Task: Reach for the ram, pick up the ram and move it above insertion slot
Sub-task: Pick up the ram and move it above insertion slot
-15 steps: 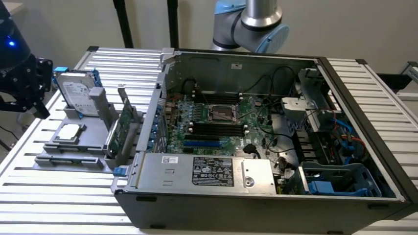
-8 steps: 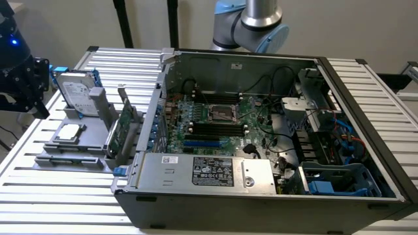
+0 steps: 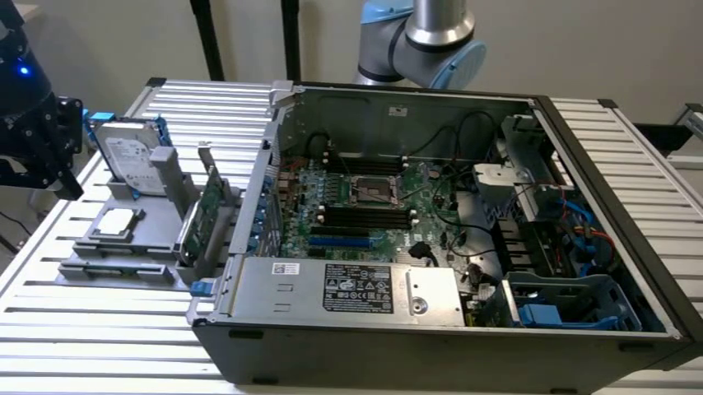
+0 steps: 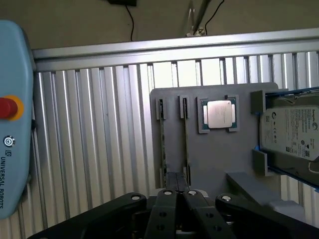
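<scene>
Black fingers (image 4: 168,209) of the tool (image 4: 181,177) come first in the wrist view. They are pressed together, tip against tip, so the tool is clenched. Just ahead of the tips stands the ram (image 4: 186,139), on its long edge in a slot of a grey holder (image 4: 214,164). Seen from above, it looks like one long, very thin dark line with a little green in it, and a small grey post keeps its far end. Its near end meets the fingertips in the picture, but I cannot tell if they touch it. Beside the ram, parallel to it, stands a second thin board (image 4: 162,144). On the other side of the ram a square processor (image 4: 219,113) lies flat in its pocket, and further to that side a hard drive (image 4: 291,132) leans in the holder. The holder rests on a ribbed metal counter (image 4: 99,129). In the exterior view the tool hangs above the counter, apart from the holder. An open computer case (image 3: 439,358) stands on the far side of the holder from it.
</scene>
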